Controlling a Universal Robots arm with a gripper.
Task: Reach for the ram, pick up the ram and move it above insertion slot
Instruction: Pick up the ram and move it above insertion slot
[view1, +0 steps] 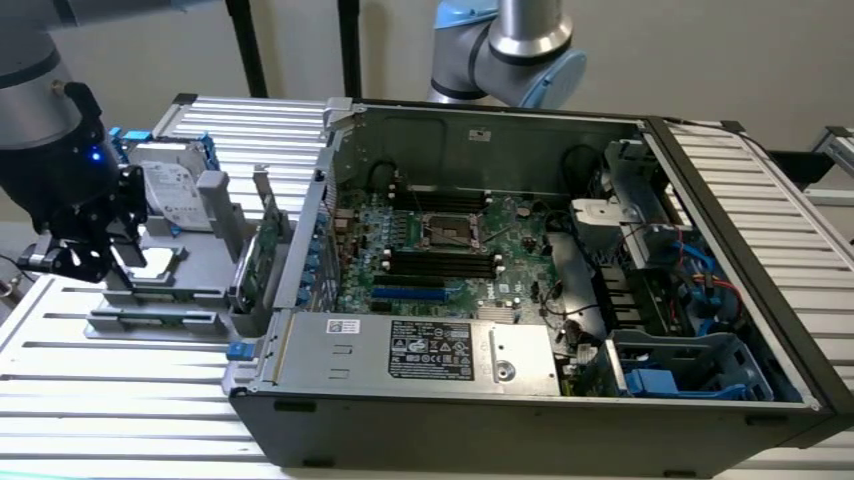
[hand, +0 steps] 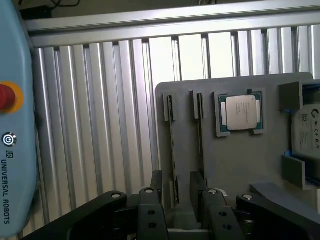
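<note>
The ram (hand: 172, 150) shows edge-on as a thin dark stick standing in a slot of the grey holder plate (hand: 235, 165). A second similar stick (hand: 200, 132) stands beside it. My gripper (hand: 175, 212) is open just above the holder, one black finger (hand: 150, 210) on each side of the first stick's near end, not touching it. In the exterior view the gripper (view1: 114, 262) hangs over the holder (view1: 160, 300) at the exterior view's left, beside the open computer case. The black memory slots (view1: 441, 262) lie on the green motherboard inside the case.
On the holder also sit a processor chip (hand: 241, 112) and a silver hard drive (view1: 167, 190). A taller green card (view1: 267, 240) stands between holder and case wall (view1: 314, 230). A blue teach pendant (hand: 15, 125) lies on the slatted aluminium table (hand: 100, 125). A second arm (view1: 514, 50) stands behind the case.
</note>
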